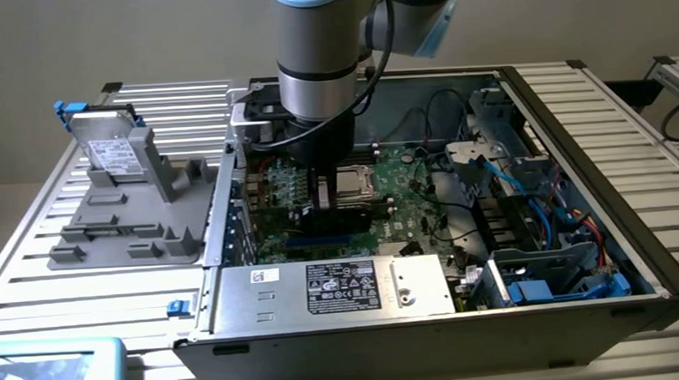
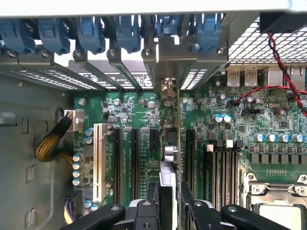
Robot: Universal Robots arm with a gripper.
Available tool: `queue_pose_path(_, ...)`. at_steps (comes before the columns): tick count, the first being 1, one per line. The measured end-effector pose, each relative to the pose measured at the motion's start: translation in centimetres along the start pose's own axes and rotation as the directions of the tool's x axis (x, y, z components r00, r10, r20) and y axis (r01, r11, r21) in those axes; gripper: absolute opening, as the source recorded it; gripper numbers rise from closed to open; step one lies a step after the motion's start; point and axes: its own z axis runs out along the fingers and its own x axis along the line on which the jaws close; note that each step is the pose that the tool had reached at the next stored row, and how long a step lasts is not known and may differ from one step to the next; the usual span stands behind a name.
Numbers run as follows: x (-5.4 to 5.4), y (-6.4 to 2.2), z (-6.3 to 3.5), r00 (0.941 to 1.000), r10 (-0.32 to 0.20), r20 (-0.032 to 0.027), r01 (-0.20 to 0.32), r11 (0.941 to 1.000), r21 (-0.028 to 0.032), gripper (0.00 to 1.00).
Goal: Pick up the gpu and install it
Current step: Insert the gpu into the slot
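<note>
gripper (image 2: 169,207) clamped on gpu (image 2: 168,184), upright above motherboard (image 2: 230,129) | open case (image 1: 438,336) on slatted metal table (image 1: 617,113) | plain wall (image 1: 115,37) far behind

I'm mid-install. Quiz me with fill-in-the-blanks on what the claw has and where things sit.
1. The claw is shut on the ___.
2. That card hangs edge-on over the green ___, inside the computer case.
3. The silver hard drive stands outside the case, on the exterior view's ___.
Missing words: gpu; motherboard; left.
</note>
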Motion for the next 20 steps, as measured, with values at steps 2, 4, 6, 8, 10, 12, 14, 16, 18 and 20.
queue_pose_path(2, 0.03, 0.01, -0.01, 1.0000, 0.003, 0.0030, -0.003, 1.0000, 0.0011, 0.28)
queue_pose_path(4, 0.04, 0.00, -0.01, 0.9999, 0.007, 0.0080, -0.007, 1.0000, 0.0038, 0.28)
queue_pose_path(6, 0.05, 0.00, 0.00, 0.9998, 0.013, 0.0119, -0.013, 0.9999, 0.0044, 0.28)
queue_pose_path(8, 0.06, 0.01, 0.00, 0.9997, 0.018, 0.0149, -0.018, 0.9998, 0.0039, 0.28)
queue_pose_path(10, 0.08, 0.03, 0.01, 0.9996, 0.023, 0.0177, -0.023, 0.9997, 0.0037, 0.28)
queue_pose_path(12, 0.22, 0.04, 0.02, 0.9995, 0.023, 0.0205, -0.024, 0.9997, 0.0035, 0.28)
queue_pose_path(14, 0.30, 0.10, 0.02, 0.9994, 0.024, 0.0235, -0.024, 0.9997, 0.0034, 0.28)
queue_pose_path(16, 0.31, 0.13, 0.01, 0.9994, 0.024, 0.0258, -0.024, 0.9997, 0.0032, 0.28)
queue_pose_path(18, 0.34, 0.15, 0.03, 0.9993, 0.024, 0.0292, -0.024, 0.9997, 0.0032, 0.28)
queue_pose_path(20, 0.39, 0.18, 0.03, 0.9992, 0.024, 0.0304, -0.024, 0.9997, 0.0032, 0.28)
